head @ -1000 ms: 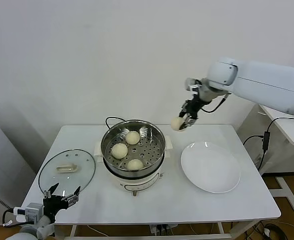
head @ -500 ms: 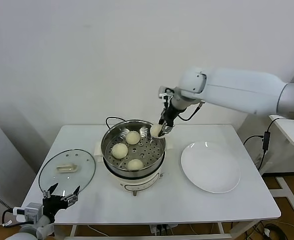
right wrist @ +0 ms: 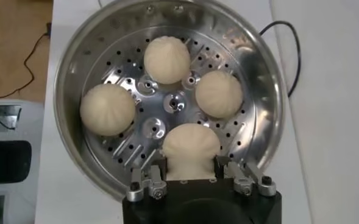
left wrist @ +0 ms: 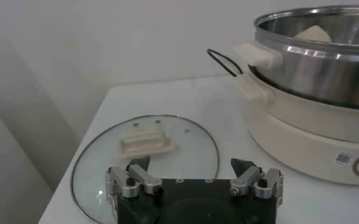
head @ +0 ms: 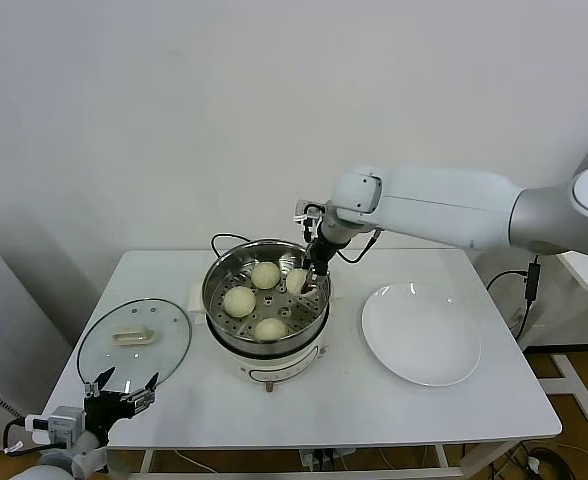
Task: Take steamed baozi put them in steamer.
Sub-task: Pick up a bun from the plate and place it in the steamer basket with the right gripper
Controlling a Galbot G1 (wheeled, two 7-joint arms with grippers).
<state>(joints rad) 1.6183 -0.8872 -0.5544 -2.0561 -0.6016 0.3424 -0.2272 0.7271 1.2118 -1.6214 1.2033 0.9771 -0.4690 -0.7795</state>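
The shiny steel steamer point(head: 219, 273) on its white base stands mid-table, its perforated tray point(right wrist: 174, 105) holding three cream-white baozi point(head: 265, 275) point(head: 239, 301) point(head: 270, 329). My right gripper point(head: 302, 280) reaches inside the steamer's right side, shut on a fourth baozi point(right wrist: 191, 150) squeezed between its fingers just above the tray. The other three baozi point(right wrist: 167, 59) point(right wrist: 108, 109) point(right wrist: 219, 94) lie around the tray's centre. My left gripper point(head: 124, 391) is parked low at the table's front left, open and empty, facing the glass lid.
A round glass lid point(head: 134, 340) with a beige handle lies flat at the left. A bare white plate point(head: 420, 333) sits to the right of the steamer. A black cord point(head: 222, 239) runs behind the pot.
My right arm carried the baozi leftward from above the table's back right and lowered it inside the steamer. The left gripper stayed still.
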